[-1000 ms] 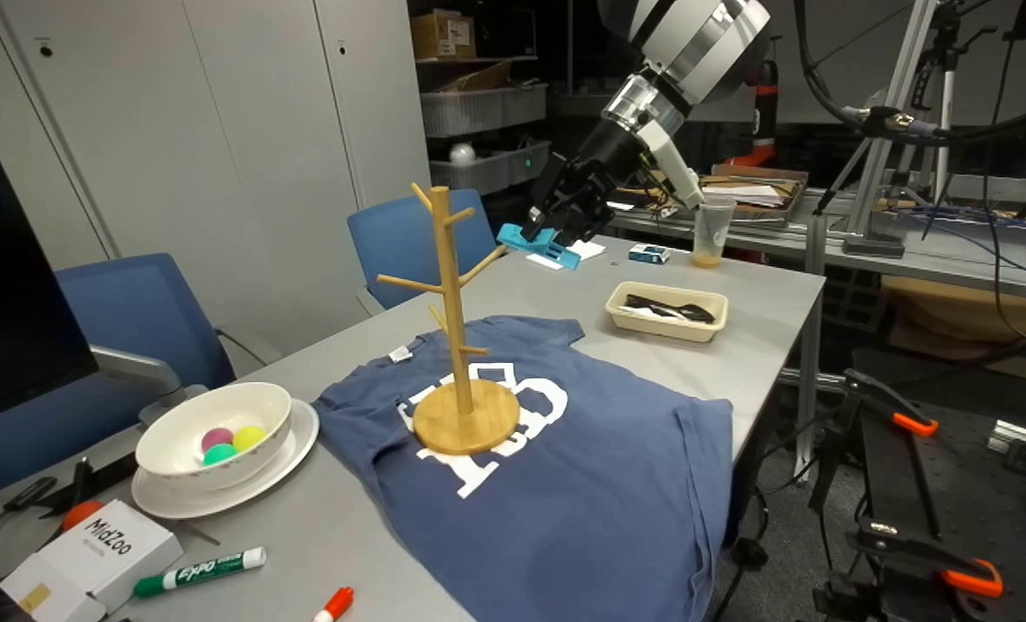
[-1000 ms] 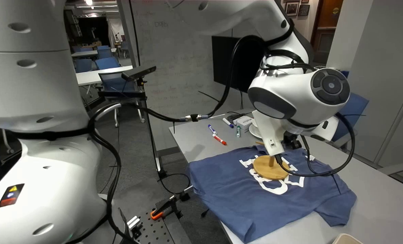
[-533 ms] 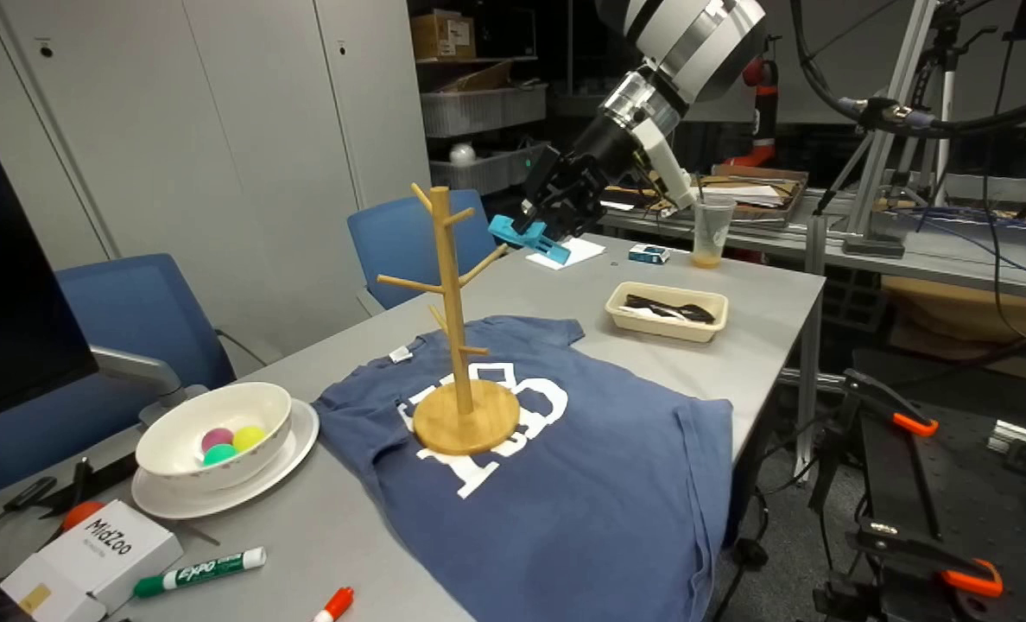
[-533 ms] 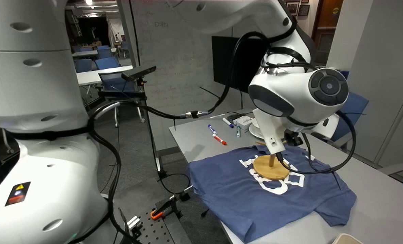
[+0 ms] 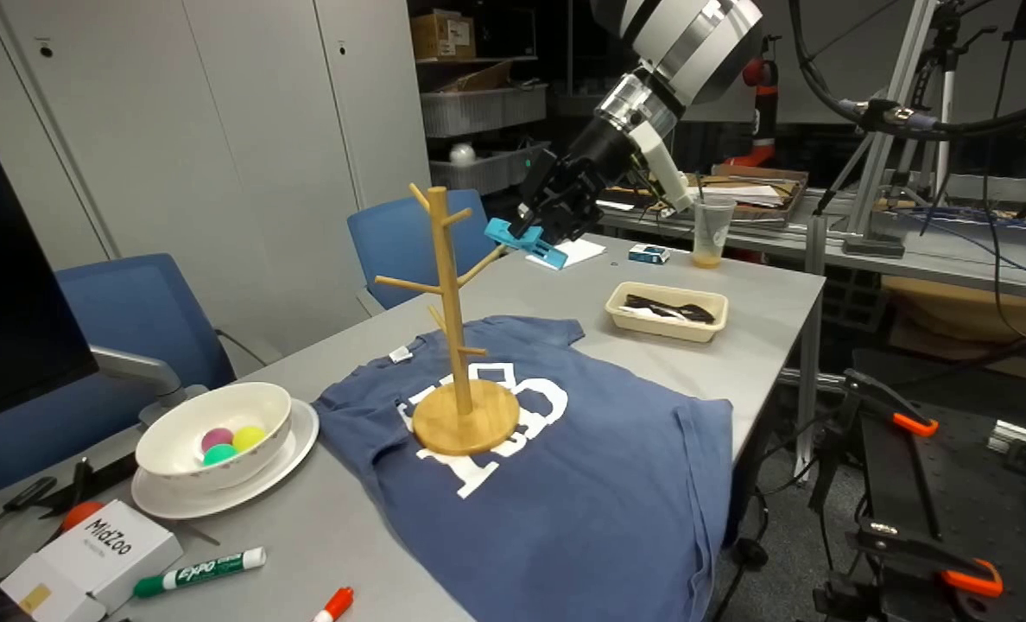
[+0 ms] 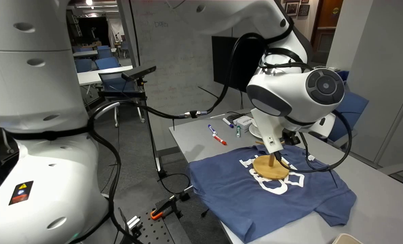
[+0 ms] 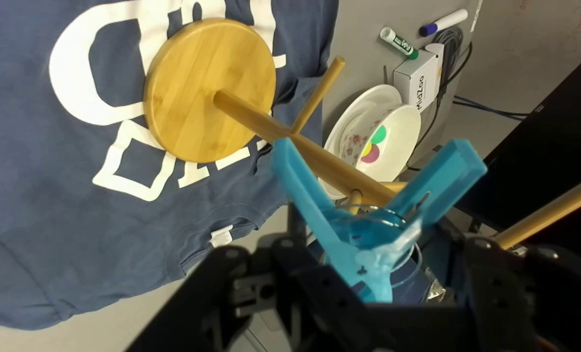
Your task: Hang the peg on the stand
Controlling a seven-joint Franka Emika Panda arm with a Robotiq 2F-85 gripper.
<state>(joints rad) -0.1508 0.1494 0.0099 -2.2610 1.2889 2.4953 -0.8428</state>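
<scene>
Hand (image 7: 371, 230), blurred in wrist view, clamps the peg (image 7: 356, 259), which partly hides the stand (image 7: 264, 122)

Reference: light wooden tree-like stand with round disc base (image 5: 452, 333). In an exterior view, camera looked down on it at a slant from the round white bowl (image 5: 176, 445) side, cream rectangular tray (image 5: 664, 329) beyond it. In an exterior view, camera faced roughly opposite, from the tray side, white robot arm (image 6: 42, 173) nearer than stand, grey-white whiteboard (image 6: 177, 74) beyond it. Wrist cam was closest: high beside stand, facing down toward its base. All views shared stand and navy cloth T-shirt (image 5: 599, 492) under it.
</scene>
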